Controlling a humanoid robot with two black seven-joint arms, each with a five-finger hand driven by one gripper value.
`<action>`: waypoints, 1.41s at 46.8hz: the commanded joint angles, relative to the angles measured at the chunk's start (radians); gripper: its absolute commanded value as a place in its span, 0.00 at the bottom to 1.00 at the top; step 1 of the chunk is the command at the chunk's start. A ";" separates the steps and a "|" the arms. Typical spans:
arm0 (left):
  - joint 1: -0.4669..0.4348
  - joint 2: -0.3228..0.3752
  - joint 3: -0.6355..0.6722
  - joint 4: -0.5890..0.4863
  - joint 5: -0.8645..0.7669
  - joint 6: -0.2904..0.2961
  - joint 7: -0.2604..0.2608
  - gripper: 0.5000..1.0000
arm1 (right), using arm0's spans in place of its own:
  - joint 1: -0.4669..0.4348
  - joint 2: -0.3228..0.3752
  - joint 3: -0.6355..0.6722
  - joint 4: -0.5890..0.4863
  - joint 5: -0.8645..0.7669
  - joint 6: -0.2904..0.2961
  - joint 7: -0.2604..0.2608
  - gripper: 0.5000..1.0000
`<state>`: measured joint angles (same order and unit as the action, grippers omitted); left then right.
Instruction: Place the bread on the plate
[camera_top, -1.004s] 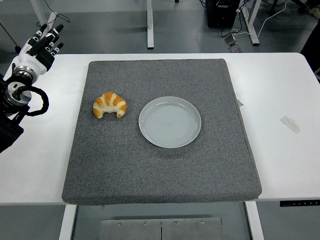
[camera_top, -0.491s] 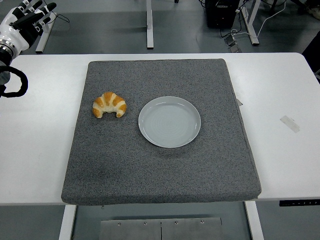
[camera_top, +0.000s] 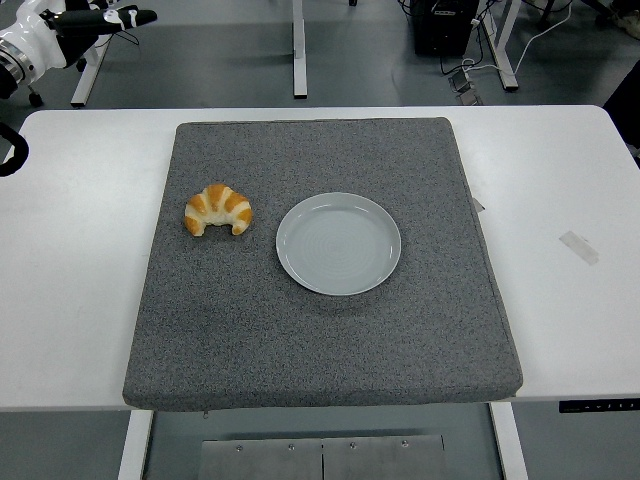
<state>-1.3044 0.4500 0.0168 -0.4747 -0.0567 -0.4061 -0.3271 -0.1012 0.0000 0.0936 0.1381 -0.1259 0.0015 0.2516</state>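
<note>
A golden croissant (camera_top: 218, 210) lies on the left part of a grey mat (camera_top: 320, 330). Just to its right on the same mat sits an empty pale grey plate (camera_top: 338, 243). My left hand (camera_top: 70, 25) is raised at the top left corner of the picture, beyond the table's far left corner and well away from the croissant. Its fingers are stretched out and hold nothing. My right arm does not show.
The mat covers the middle of the white table (camera_top: 570, 300). A small strip of tape (camera_top: 580, 247) lies on the table at the right. Table legs and cables stand on the floor beyond the far edge.
My left hand has risen from the table's left edge up and back to the top left corner, with its fingers now pointing to the right. The croissant and plate have not moved.
</note>
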 joint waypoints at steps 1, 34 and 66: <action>-0.022 0.018 0.078 -0.016 0.043 -0.034 -0.055 0.96 | 0.000 0.000 0.000 0.000 0.000 0.000 0.000 1.00; -0.078 0.059 0.146 -0.123 0.748 -0.063 -0.245 0.95 | 0.000 0.000 0.000 0.000 0.000 0.000 0.000 1.00; -0.064 0.023 0.169 -0.203 1.074 0.095 -0.284 0.94 | 0.000 0.000 0.000 0.000 -0.001 0.000 0.000 1.00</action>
<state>-1.3687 0.4809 0.1677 -0.6705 1.0037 -0.3290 -0.6112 -0.1015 0.0001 0.0936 0.1381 -0.1258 0.0015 0.2515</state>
